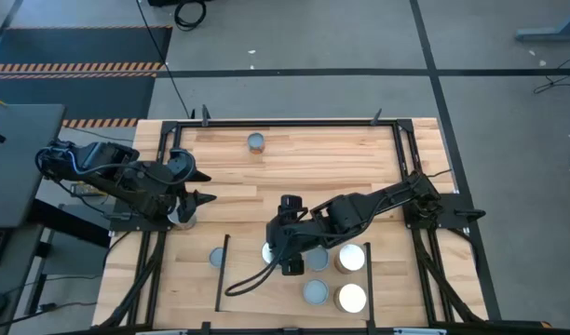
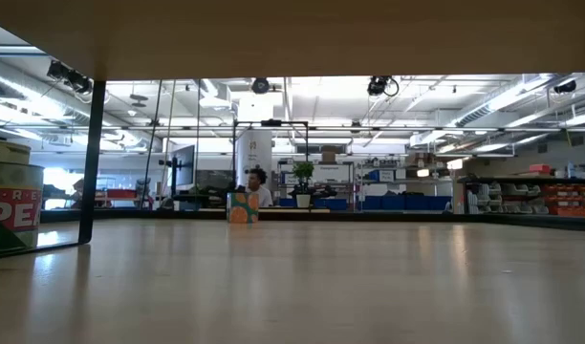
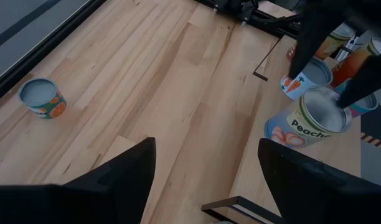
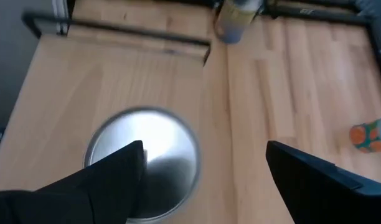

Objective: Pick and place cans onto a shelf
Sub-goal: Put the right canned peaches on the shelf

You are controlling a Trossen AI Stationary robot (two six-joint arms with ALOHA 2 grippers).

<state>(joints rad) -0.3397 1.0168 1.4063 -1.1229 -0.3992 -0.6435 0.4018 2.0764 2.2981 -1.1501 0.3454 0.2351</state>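
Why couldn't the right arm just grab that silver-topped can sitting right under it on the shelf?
It probably can. The right gripper hangs open just above the silver-topped can on the shelf, one finger already over its lid. Nothing sits between them, though neighbouring cans stand close by.

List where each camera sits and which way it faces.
High: overhead, straight down on the table; both arms, left claw, right claw over the shelf.
Low: table height, level into the room; no arm shows.
Left wrist: on the left arm, past its open fingers, across the table.
Right wrist: on the right arm, down on a grey can.
Shared: the lone can shows in all four.
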